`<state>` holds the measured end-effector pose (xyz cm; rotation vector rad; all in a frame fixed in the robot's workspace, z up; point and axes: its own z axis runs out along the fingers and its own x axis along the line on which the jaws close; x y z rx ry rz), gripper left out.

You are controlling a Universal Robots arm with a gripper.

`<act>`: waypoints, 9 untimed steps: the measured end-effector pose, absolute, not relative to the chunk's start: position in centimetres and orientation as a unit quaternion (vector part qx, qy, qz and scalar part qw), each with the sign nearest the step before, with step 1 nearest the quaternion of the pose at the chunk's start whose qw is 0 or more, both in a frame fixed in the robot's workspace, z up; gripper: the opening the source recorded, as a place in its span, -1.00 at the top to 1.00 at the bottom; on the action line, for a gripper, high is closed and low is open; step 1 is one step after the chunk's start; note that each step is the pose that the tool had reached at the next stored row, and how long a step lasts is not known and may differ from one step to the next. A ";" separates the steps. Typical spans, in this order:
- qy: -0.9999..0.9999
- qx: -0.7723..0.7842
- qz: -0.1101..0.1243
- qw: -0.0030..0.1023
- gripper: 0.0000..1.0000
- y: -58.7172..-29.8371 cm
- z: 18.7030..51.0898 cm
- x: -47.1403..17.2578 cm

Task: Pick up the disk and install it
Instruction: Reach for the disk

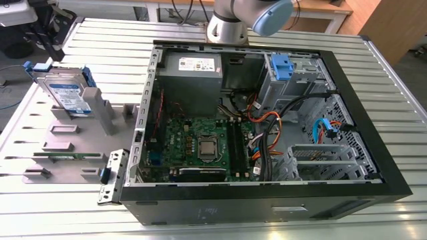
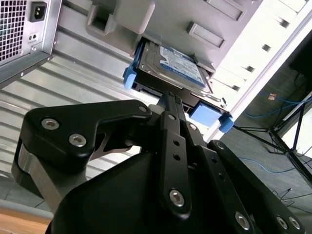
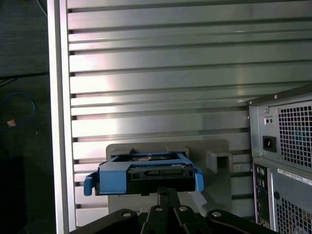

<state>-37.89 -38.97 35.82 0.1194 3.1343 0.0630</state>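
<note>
One disk [image 1: 67, 92], standing in one gray stand [image 1: 30, 131].
My jaws are pressed together (gripping nothing), gripper [image 2: 168, 96] facing the disk.

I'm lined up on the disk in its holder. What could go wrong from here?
1. The fingers look shut and point at the disk edge; going in like that would likely shove it, not grip it.
2. The disk stands on edge in the gray holder, so a nudge might tip it.
3. Loose cables cross the open case near the bays and could snag the disk on the way in.
</note>
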 end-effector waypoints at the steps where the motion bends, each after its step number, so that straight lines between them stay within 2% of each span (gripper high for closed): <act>1: 0.999 0.038 0.020 0.002 0.79 -39.0 35.8 -38.0; 9: 0.999 0.038 0.019 0.002 0.79 -39.0 35.0 -38.8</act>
